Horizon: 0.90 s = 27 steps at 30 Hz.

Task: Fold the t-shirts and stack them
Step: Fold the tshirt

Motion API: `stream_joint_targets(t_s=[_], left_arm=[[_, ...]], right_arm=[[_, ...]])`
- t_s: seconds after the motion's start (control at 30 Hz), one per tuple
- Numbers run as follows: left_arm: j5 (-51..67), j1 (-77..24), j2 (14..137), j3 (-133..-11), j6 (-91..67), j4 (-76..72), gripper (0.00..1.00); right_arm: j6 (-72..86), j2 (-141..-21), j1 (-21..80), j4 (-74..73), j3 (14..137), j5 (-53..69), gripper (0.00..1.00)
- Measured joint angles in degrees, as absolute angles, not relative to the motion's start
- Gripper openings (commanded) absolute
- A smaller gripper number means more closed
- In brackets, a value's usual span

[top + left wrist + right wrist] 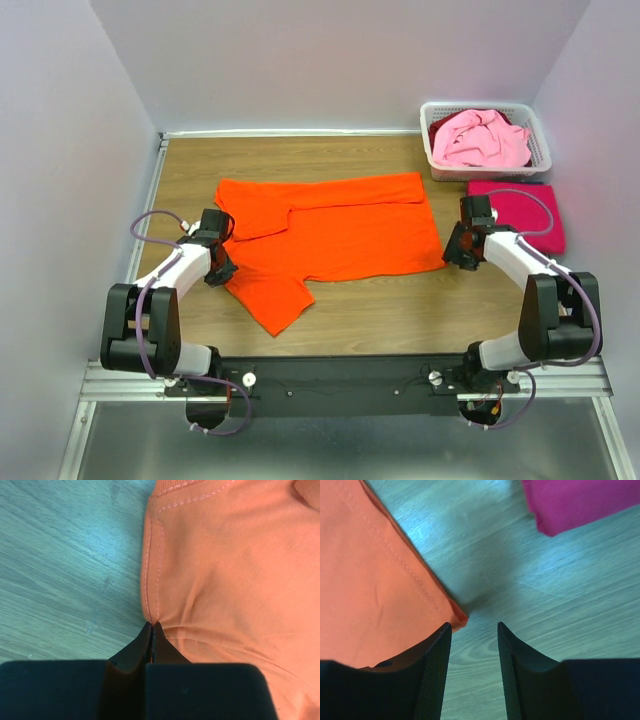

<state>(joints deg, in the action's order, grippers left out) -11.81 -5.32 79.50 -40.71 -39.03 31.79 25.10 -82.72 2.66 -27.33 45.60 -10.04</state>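
Observation:
The bright orange t-shirt (330, 235) lies spread on the wooden table with one sleeve pointing toward the near edge. My left gripper (218, 262) sits at its left side, shut on the stitched seam of the orange t-shirt (225, 570); the left gripper (152, 626) shows no gap between its tips. My right gripper (455, 250) is at the shirt's near right corner (457, 617). The right gripper (474, 626) is open, and that corner lies just by its left fingertip (445, 630). A magenta-red t-shirt (515, 213) lies folded at the right. A pale pink t-shirt (480, 140) is crumpled in the basket.
The white slotted basket (490, 172) stands at the back right corner, just behind the folded magenta-red t-shirt (575, 502). Pale walls close in the table on the left, back and right. Bare wood (380, 310) shows in front of the orange shirt.

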Motion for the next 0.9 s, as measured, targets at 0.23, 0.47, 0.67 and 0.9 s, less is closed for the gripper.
stream_joint_targets(t_s=[0.23, 0.47, 0.67, 0.9], left_arm=[[-11.8, -5.3, 79.1, -40.7, -38.5, 31.4, 0.0], [-11.8, -5.3, 79.1, -40.7, -38.2, 31.3, 0.0], [-11.8, -5.2, 79.1, -40.7, -37.9, 31.4, 0.0], [-11.8, -4.9, 79.1, -40.7, -37.7, 31.3, 0.0]], right_arm=[[26.2, -83.1, 2.6, -25.7, 44.9, -7.0, 0.49], [26.8, -84.5, 2.6, -24.8, 44.6, -5.6, 0.48], [27.1, -84.5, 2.5, -24.5, 43.5, -4.8, 0.41], [27.2, -84.8, 2.0, -23.7, 43.3, -4.6, 0.23]])
